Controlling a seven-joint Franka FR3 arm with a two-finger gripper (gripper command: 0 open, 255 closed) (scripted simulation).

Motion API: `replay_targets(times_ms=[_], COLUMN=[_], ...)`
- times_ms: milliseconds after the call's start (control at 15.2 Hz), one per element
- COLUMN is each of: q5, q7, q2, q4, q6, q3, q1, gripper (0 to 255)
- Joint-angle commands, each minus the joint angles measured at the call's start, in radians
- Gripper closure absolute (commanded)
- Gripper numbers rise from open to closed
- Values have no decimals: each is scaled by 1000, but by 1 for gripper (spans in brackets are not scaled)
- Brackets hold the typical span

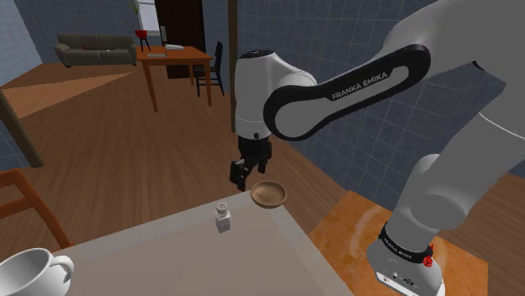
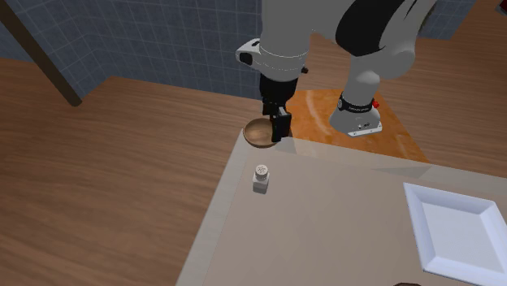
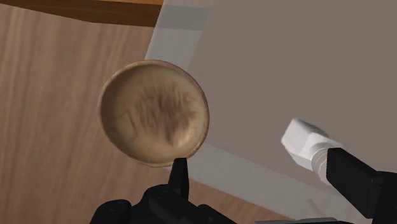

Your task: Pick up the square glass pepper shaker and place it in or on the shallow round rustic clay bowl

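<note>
Tool (image 3: 257, 170) wide, empty, above brown bowl (image 3: 154, 112) at bench (image 3: 286, 63) corner; reach step; next, shift over white pepper shaker (image 3: 305, 143), descend, close.

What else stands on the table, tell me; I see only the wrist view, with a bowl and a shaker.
Observer: A white mug stands on the table at the shoulder view's lower left, far from the bowl.
Operator: Give me whatever the second exterior view adds.
Observer: A white square plate lies on the table at that view's right edge.
Operator: Report how the shaker stands.
Observer: The shaker stands upright, apart from the gripper, which hangs open beside the bowl.
</note>
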Motion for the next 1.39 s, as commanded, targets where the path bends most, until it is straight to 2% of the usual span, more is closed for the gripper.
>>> replay_targets(times_ms=[0, 396, 924, 1320], q5=[-32, -188, -242, -242], q7=[61, 251, 288, 288], q2=[65, 286, 348, 348], q4=[36, 182, 138, 138], q6=[28, 72, 163, 163], q3=[37, 113, 105, 104], q1=[1, 24, 30, 30], gripper=[0, 0, 0, 0])
